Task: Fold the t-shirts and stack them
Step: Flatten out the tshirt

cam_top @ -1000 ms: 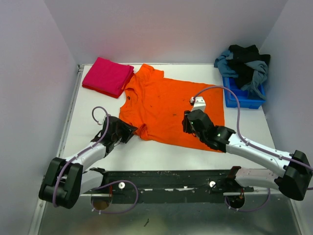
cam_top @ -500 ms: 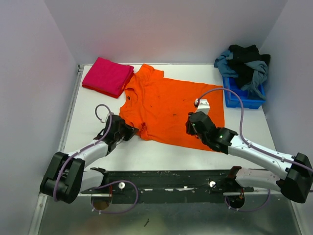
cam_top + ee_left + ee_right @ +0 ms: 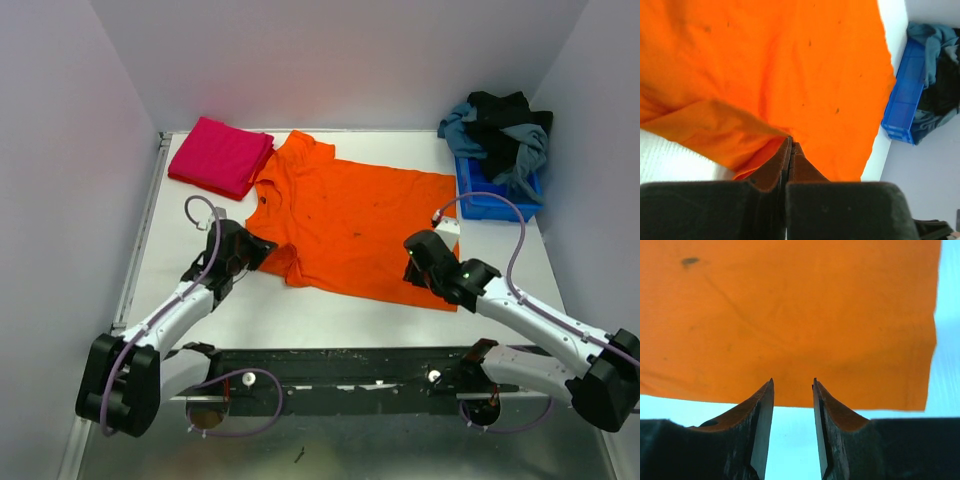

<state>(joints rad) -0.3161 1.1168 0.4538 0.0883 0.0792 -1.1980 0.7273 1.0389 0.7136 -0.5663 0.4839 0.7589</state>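
Note:
An orange t-shirt lies spread flat in the middle of the white table. A magenta-pink t-shirt, folded to a rectangle, rests at the back left beside its collar. My left gripper is at the orange shirt's near left sleeve. In the left wrist view its jaws are shut, and the fabric rises in a ridge to the left gripper. My right gripper stands open over the shirt's near right hem. In the right wrist view the hem lies under the tips of the right gripper.
A blue bin at the back right holds a heap of dark and grey-blue clothes. It also shows in the left wrist view as the blue bin. Walls close in the table on the left, back and right.
My left gripper has closed on the orange shirt's sleeve. My right arm has slid right and nearer, from the shirt's middle to its near right hem.

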